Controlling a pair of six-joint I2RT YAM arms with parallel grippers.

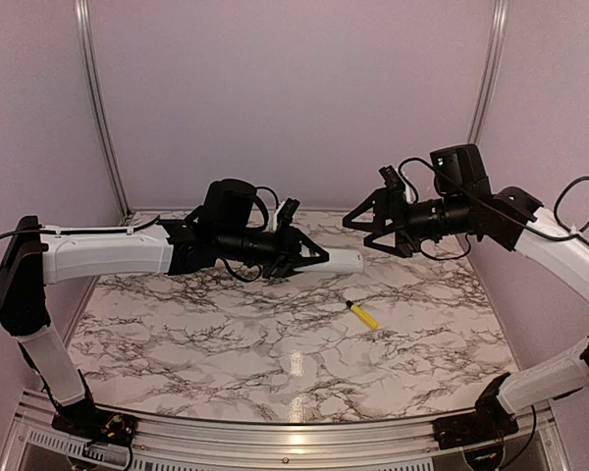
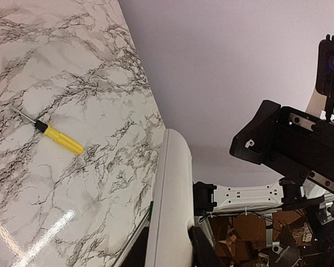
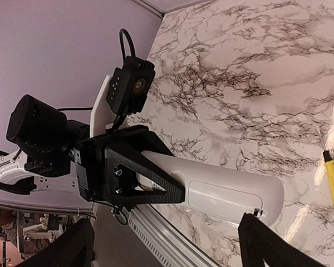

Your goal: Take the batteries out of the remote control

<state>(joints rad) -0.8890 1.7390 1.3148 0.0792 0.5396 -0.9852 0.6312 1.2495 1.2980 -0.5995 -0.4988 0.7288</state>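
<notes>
- The left gripper (image 1: 309, 257) is clamped on the remote control (image 1: 344, 261), holding it up off the marble table (image 1: 226, 343). In the top view its long axis runs 9-to-3, free end at 3.
- The right gripper (image 1: 366, 231) has its jaws wide apart, just off that free end at about 2 o'clock, not touching.
- Can't see the batteries. The battery cover (image 3: 222, 196) looks like it's on, facing the right wrist cam.
- The yellow screwdriver (image 1: 362, 315) lies at 5 o'clock of the remote.
</notes>
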